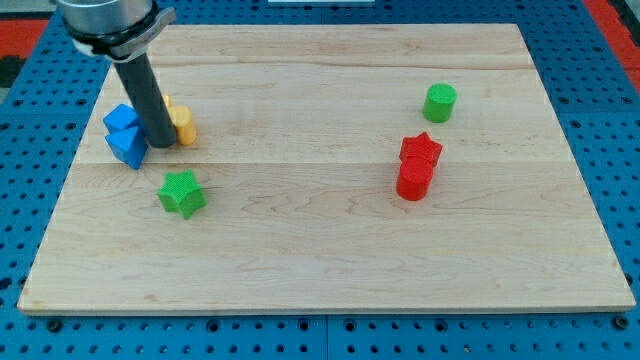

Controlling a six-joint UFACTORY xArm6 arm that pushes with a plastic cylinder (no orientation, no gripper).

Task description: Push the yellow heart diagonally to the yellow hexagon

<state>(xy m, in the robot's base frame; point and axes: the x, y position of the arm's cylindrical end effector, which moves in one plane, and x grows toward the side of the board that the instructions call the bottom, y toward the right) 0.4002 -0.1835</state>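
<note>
My tip [160, 143] stands at the view's left, between the blue blocks and the yellow blocks. A yellow block [183, 127], likely the heart, lies just right of the tip, touching or nearly touching the rod. A second yellow piece [170, 104] shows just above it, mostly hidden behind the rod; its shape cannot be made out. Two blue blocks sit left of the tip: one blue block [120, 119] and a lower blue block [128, 148].
A green star [181, 192] lies below the tip. At the view's right are a green cylinder [439, 102], a red star [420, 150] and a red cylinder [414, 180] touching it. The wooden board [320, 270] sits on a blue pegboard.
</note>
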